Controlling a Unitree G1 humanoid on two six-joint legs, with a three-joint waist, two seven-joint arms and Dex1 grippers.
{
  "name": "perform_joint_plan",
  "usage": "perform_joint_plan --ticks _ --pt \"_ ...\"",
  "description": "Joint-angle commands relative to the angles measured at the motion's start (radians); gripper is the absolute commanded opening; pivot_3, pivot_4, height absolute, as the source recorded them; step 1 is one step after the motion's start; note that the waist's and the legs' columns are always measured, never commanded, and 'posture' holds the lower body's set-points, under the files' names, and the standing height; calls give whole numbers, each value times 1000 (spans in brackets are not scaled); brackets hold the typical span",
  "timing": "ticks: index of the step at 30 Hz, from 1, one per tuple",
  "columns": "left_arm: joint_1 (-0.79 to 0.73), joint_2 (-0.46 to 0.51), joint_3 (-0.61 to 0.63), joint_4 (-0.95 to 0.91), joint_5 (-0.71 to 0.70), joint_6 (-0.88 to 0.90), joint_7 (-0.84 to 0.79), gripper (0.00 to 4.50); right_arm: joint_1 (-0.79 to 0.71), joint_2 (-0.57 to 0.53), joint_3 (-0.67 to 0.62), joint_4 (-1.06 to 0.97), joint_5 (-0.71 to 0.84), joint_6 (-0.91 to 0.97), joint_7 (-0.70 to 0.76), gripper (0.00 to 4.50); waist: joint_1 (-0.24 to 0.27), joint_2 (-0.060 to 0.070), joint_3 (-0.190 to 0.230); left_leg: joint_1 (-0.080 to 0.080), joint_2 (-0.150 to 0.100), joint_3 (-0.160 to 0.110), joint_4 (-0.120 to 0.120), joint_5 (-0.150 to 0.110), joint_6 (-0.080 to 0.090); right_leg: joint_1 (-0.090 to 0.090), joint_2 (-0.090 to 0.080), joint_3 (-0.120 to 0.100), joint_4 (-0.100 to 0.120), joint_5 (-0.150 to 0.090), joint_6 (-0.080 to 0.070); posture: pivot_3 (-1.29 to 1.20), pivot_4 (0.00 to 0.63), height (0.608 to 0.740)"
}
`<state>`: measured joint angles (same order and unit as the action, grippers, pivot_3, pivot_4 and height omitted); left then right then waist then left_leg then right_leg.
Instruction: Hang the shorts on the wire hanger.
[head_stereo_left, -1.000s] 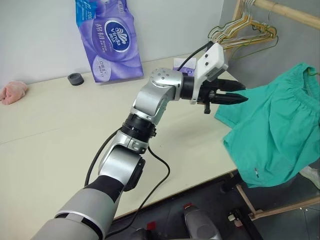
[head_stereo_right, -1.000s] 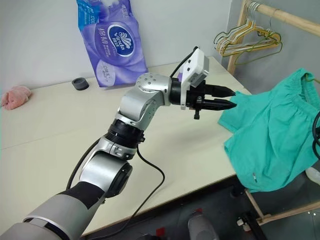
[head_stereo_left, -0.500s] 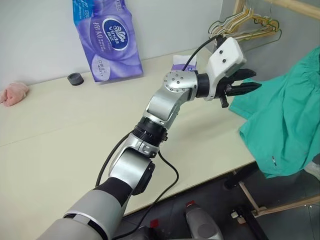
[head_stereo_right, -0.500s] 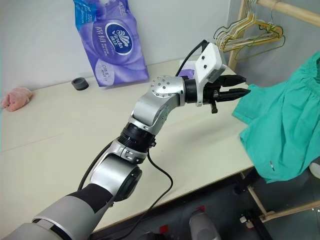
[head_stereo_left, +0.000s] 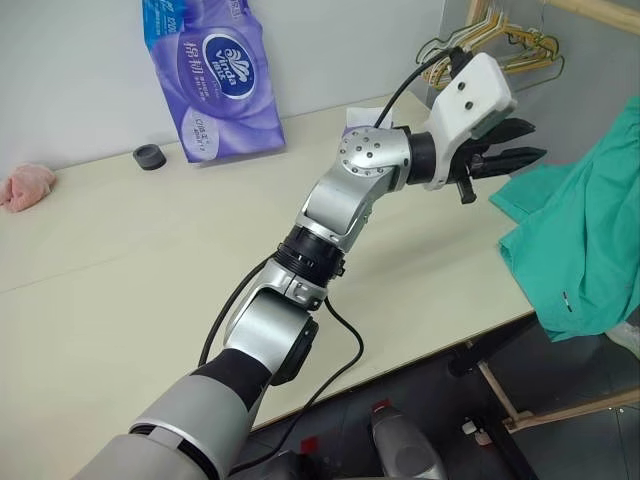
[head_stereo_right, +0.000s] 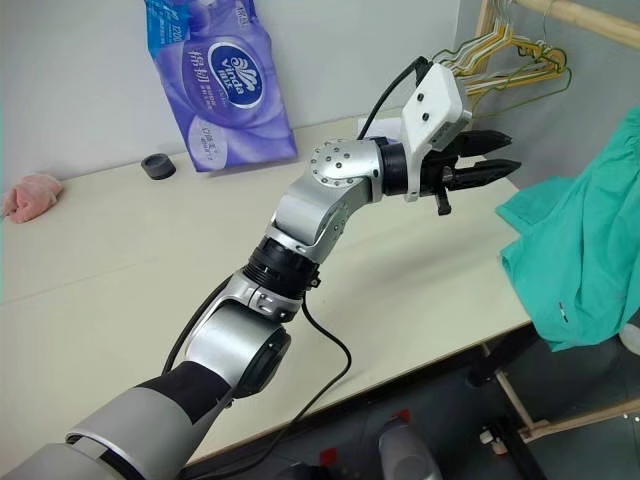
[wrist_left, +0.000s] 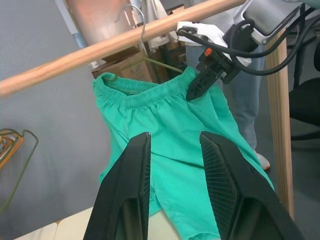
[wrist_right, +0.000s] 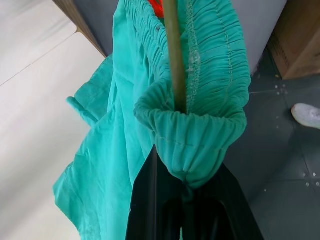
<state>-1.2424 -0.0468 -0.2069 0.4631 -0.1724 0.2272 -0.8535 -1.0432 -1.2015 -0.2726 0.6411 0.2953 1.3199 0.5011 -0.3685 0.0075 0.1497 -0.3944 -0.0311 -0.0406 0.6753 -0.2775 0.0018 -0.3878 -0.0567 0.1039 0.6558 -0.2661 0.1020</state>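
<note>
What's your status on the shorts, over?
Left gripper open, empty, facing the shorts. Right gripper shut on their waistband. Shorts on the hanger at the wooden rail. Nothing in the way.

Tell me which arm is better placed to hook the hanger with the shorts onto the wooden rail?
Probably right: the right gripper is shut on the shorts, just under the wooden rail. The left gripper is open, empty.
</note>
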Motion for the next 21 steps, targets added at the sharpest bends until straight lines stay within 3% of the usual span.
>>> perform_joint_plan --ticks 1,19,21 --pt "-30 -4 14 -23 -3 -21 9 1631 -33 6 -36 27 -11 -22 -32 0 2 0 0 0 0 0 0 0 0 0 0 0 0 0 0 -346 157 740" --pt "-14 9 7 -46 6 -19 11 1631 -32 74 -43 38 -26 -49 -89 0 10 1 0 0 -1 0 0 0 0 0 0 0 0 0 0 -312 142 740" --pt "-15 8 7 -46 6 -22 10 1652 -22 75 -45 23 -29 -47 -97 621 10 1 0 0 -1 0 0 0 0 0 0 0 0 0 0 -312 140 740"
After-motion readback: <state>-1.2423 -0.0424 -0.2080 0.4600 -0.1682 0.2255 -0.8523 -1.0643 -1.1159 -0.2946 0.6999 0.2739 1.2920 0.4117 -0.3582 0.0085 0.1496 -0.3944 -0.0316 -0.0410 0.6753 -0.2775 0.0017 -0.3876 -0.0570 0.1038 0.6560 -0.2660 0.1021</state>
